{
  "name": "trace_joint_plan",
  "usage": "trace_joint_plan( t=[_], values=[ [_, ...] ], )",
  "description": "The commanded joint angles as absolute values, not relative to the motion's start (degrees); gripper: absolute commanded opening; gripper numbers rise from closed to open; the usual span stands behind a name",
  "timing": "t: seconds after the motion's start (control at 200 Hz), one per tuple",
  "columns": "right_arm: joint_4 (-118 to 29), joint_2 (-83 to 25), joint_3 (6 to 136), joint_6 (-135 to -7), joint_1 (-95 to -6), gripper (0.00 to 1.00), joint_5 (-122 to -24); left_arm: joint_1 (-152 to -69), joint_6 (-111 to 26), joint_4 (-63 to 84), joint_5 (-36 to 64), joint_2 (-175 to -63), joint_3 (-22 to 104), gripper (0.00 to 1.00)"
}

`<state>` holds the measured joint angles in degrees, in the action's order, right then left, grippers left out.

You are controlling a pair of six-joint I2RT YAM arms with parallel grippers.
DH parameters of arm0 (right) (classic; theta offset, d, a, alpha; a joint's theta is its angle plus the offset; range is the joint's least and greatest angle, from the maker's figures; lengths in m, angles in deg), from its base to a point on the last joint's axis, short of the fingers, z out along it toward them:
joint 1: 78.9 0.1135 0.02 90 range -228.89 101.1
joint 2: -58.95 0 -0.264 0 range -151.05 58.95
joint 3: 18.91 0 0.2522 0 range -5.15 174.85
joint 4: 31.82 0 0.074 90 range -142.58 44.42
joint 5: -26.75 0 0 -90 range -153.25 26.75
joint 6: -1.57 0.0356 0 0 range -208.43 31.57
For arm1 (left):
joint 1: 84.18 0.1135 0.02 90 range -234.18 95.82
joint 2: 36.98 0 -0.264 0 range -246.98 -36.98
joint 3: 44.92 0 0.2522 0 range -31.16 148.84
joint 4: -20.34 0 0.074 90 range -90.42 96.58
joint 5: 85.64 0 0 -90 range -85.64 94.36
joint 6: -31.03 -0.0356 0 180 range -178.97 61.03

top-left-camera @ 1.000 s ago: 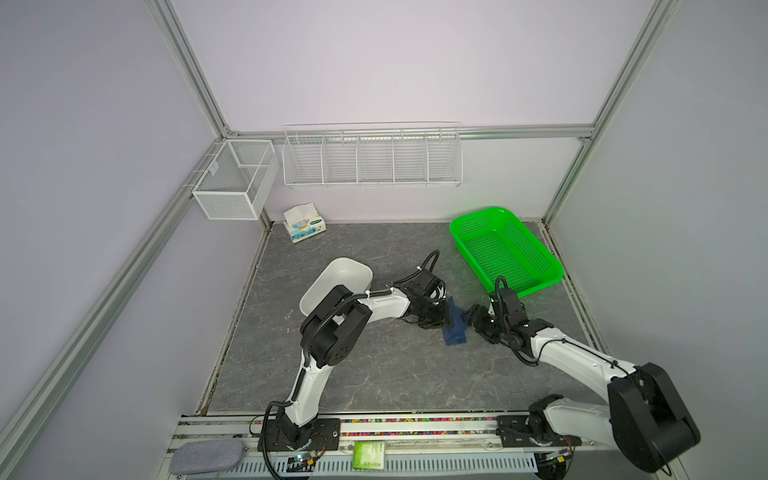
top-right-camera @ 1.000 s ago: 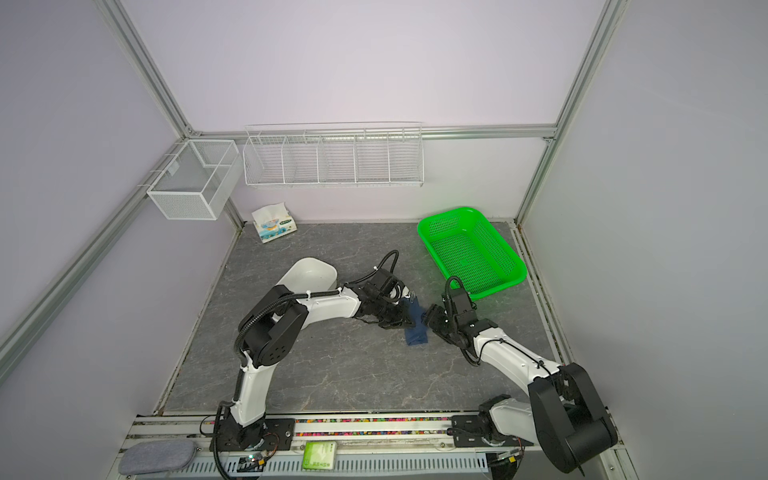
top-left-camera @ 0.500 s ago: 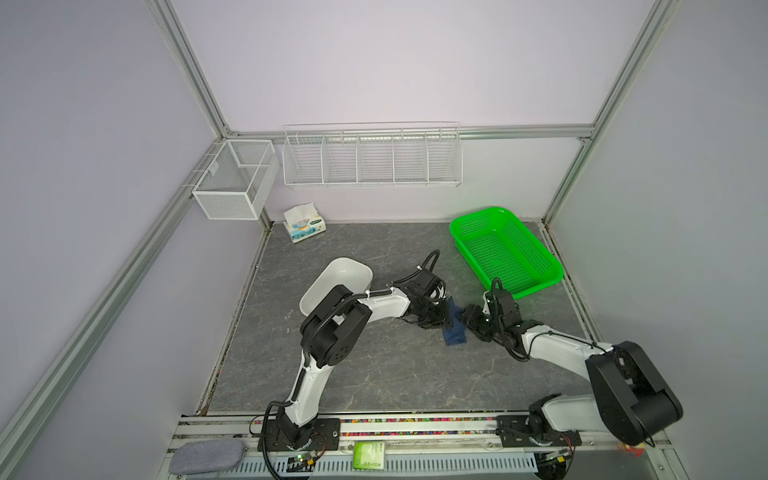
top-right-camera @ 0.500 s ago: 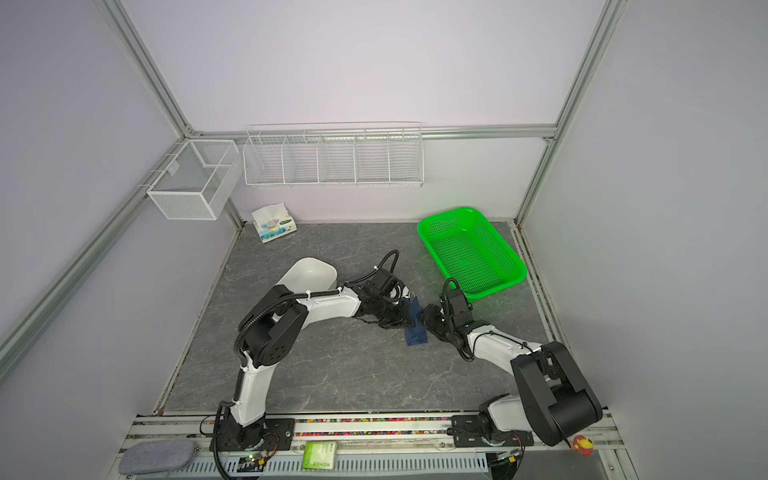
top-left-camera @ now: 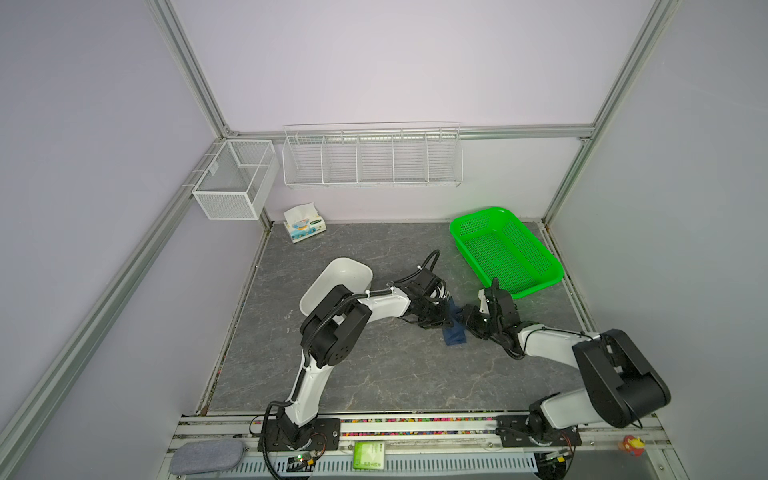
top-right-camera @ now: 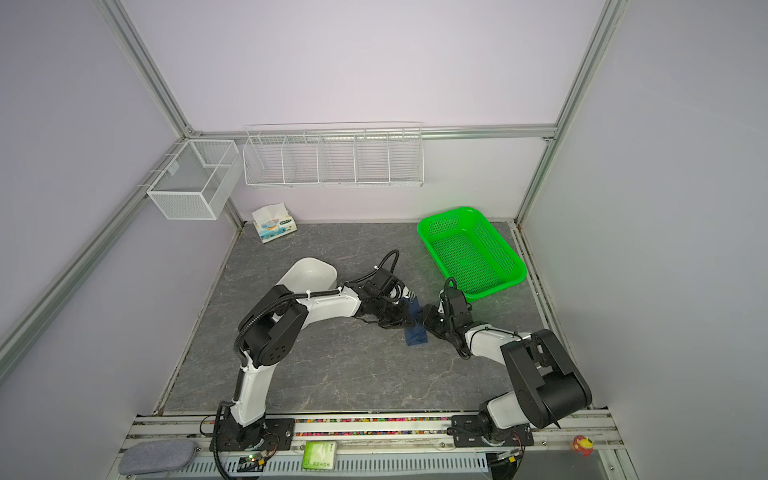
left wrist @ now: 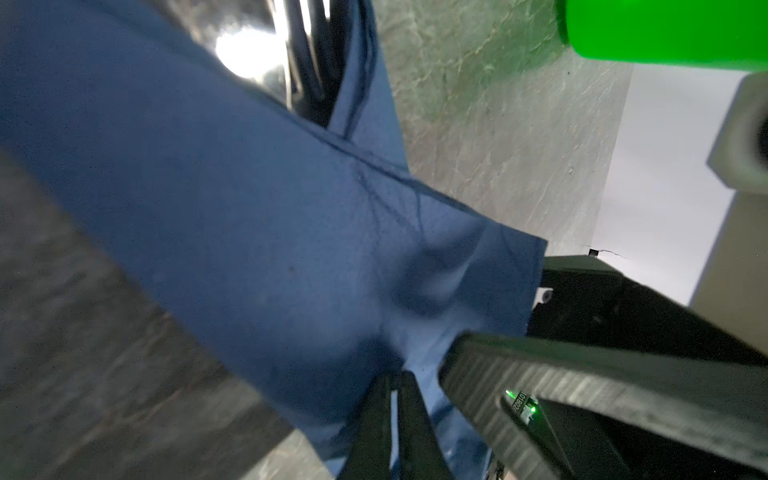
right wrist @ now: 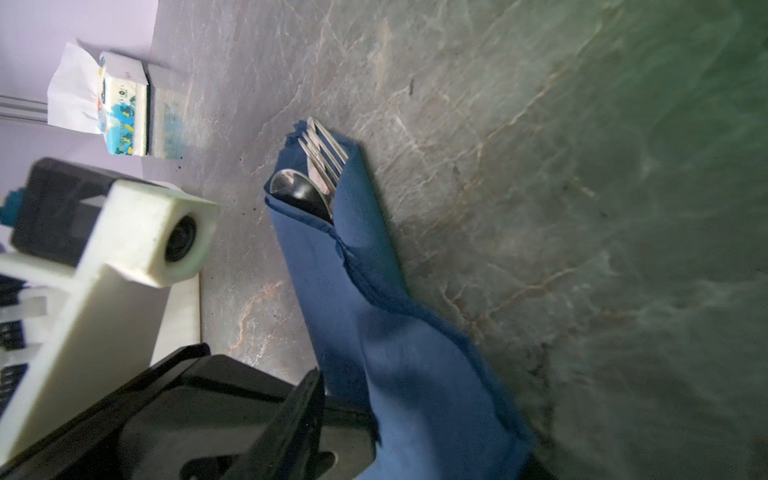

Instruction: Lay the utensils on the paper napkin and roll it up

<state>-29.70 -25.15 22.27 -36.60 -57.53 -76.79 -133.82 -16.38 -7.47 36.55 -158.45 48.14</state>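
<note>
The dark blue paper napkin (top-left-camera: 456, 333) (top-right-camera: 417, 333) lies rolled on the grey table between my two grippers. The utensils (right wrist: 322, 164) stick out of the roll's far end: fork tines and a spoon bowl (right wrist: 297, 191). The fork tines (top-left-camera: 450, 296) also show in a top view. My left gripper (left wrist: 392, 401) (top-left-camera: 445, 321) is shut, and its tips rest against the roll's left side. My right gripper (right wrist: 419, 415) (top-left-camera: 466, 325) straddles the roll's near part, one finger (right wrist: 307, 399) on each side, touching the paper.
A green mesh basket (top-left-camera: 555, 276) stands at the back right and a white tub (top-left-camera: 332, 266) behind the left arm. A tissue pack (top-left-camera: 304, 222) sits at the back wall under wire racks (top-left-camera: 372, 158). A grey pad (top-left-camera: 205, 457) lies on the front rail.
My right gripper has narrowed around the napkin roll and its arm has shifted a little. The left gripper and the roll have stayed put.
</note>
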Motion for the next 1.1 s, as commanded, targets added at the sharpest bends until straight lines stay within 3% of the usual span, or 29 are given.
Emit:
trace_joint_plan(
  t=[0.0, 0.33, 0.695, 1.095],
  values=[
    [-30.78, -27.29, 22.34, -39.77, -57.92, 0.47, -77.95, -134.36, -17.28, -9.42, 35.83, -160.24, 49.86, 0.09],
    [-34.58, -29.42, 24.1, -45.66, -58.24, 0.46, -78.52, -134.36, -17.2, -9.16, 36.0, -160.76, 50.19, 0.09],
    [-35.55, -31.92, 24.81, -47.68, -58.34, 0.31, -78.8, -134.36, -17.21, -9.24, 36.01, -160.62, 50.21, 0.09],
    [-38.42, -32.8, 26.23, -50.28, -58.34, 0.24, -78.85, -134.35, -17.14, -9.15, 35.92, -160.15, 50.15, 0.08]
  ],
)
